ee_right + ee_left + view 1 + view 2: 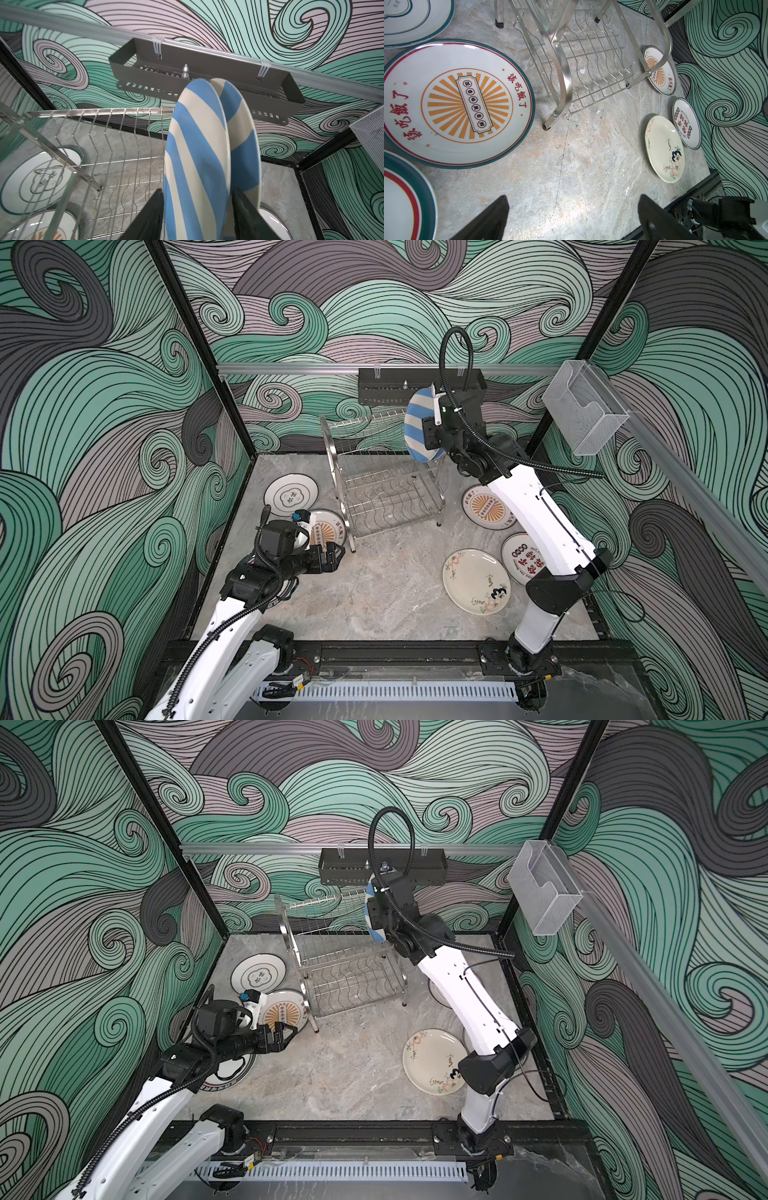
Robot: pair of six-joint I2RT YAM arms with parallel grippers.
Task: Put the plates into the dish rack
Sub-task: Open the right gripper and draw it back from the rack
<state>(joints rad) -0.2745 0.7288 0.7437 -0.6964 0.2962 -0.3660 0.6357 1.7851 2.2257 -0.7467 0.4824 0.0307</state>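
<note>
Blue-and-white striped round ceramic plates (417,427), 2 of them, stand on edge side by side at the right end of the upper tier of the shiny stainless-steel wire dish rack (382,479). In the right wrist view the nearer striped plate (197,149) fills the gap between the black jaws of the right gripper (197,191). The farther striped plate (243,133) leans close behind it, partly covered by 1 jaw. The jaws stand well apart on either side of the nearer plate. I cannot tell whether they press on it or merely flank it, and the foot of both plates is hidden. The right arm (536,510) rises from its base at the table's front right and bends at the elbow above the right-hand plates. Its white forearm slants up and back to a wrist held high beside the rack's top.

Flat on the grey marble-look table (374,597) lie 6 more plates:
- Left of the rack: a cloud-motif plate (291,494), an orange-sunburst plate (467,104) and a teal-rimmed plate (398,203) under the left arm.
- Right of the rack: a second sunburst plate (486,506), a white plate with red and black characters (517,560) and a cream doodle plate (476,580).

The left gripper (571,218) hovers well above bare table, near the orange-sunburst plate and the rack's front left foot. Its jaws are spread wide with nothing between them, and the left arm is folded.
</note>
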